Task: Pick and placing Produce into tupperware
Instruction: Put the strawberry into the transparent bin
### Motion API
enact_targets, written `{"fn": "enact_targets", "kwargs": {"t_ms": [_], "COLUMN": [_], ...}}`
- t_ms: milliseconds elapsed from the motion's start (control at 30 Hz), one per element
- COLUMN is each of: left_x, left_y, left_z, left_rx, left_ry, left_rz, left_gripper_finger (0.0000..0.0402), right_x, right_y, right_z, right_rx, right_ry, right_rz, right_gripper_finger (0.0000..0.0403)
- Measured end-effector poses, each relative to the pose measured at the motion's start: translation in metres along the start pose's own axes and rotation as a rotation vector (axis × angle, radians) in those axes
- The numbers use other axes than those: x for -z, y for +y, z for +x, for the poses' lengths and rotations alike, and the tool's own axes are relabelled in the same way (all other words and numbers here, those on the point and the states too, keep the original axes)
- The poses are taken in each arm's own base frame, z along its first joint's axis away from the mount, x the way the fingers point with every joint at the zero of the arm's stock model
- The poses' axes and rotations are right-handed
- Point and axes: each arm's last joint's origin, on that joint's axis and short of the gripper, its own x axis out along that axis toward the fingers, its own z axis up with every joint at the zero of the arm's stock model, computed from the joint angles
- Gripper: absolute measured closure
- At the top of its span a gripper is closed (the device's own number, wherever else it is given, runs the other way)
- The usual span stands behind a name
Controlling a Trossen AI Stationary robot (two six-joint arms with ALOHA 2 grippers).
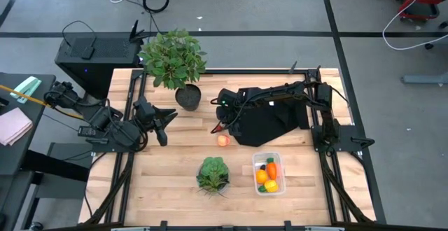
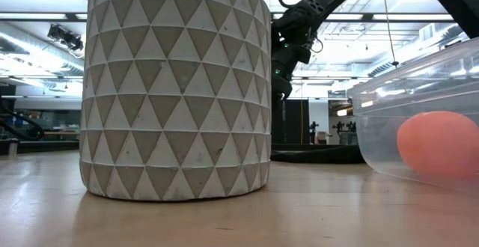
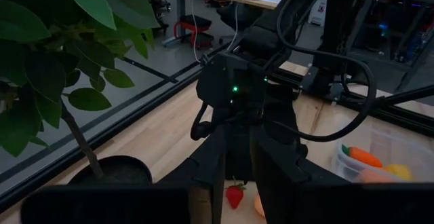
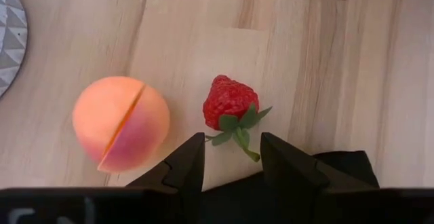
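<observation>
Strawberry (image 4: 230,100) lies just ahead of the right gripper's (image 4: 232,157) half-open, empty jaws; peach (image 4: 121,123) sits beside them.

honestly there's nothing for you to read anywhere here: no text, labels, brand marks, numbers or signs that come through legibly in any of the four views.
</observation>
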Motion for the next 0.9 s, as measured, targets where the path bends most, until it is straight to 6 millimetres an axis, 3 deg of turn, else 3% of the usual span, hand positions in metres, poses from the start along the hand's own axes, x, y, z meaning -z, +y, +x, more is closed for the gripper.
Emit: {"fn": "enact_targets", "kwargs": {"t_ms": [533,900], "left_x": [0.0000,0.0000], "left_y": [0.0000,0.0000], "left_z": [0.0000,0.0000], "left_rx": [0.000,0.000], "left_ry": [0.000,0.000], "left_rz": [0.000,0.000], "left_gripper_finger": [0.0325,0.0324], "right_x": [0.0010,0.0011], "right_y": [-0.0012,-0.0013], "right_z": [0.0014,0.0018], "right_rx": [0.025,0.025], "right_ry": [0.012,0.013], "right_rz": [0.002,0.002], "right_gripper_finger": [0.0255,0.0299]}}
